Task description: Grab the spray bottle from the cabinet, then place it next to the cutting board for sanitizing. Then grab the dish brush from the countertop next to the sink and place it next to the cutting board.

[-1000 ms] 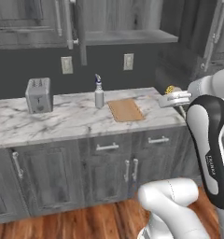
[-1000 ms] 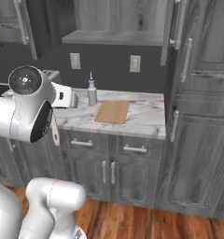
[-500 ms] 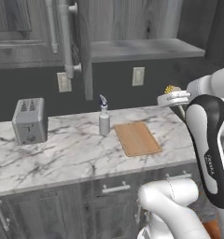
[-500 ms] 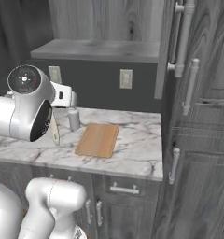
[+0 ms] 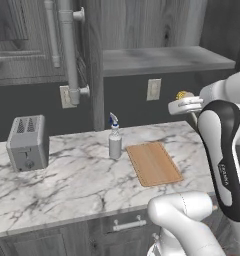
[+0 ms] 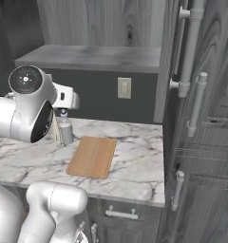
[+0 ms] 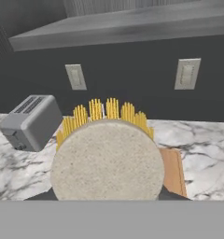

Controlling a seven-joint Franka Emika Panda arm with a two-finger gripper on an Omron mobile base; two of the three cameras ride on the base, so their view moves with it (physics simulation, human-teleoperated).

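My gripper (image 5: 188, 107) is shut on the dish brush (image 5: 182, 94) and holds it in the air in front of the countertop (image 5: 67, 185). In the hand view the brush's round pale head (image 7: 108, 158) with yellow bristles hides the fingertips. The spray bottle (image 5: 114, 142) stands upright on the marble just left of the cutting board (image 5: 153, 162). From the right base view, the bottle (image 6: 65, 129) sits partly behind my arm, beside the board (image 6: 92, 156). The open cabinet's shelf (image 5: 162, 59) hangs above. The sink is out of view.
A silver toaster (image 5: 27, 141) stands at the counter's left. Two wall outlets (image 5: 153, 89) sit on the dark backsplash. An open cabinet door with a long bar handle (image 5: 69, 50) juts out on the left. Tall cabinet doors (image 6: 201, 118) close off the right.
The base has driven closer to the counter, so the whole scene has grown and shifted. The brush stays in my gripper; the bottle and board have not moved.
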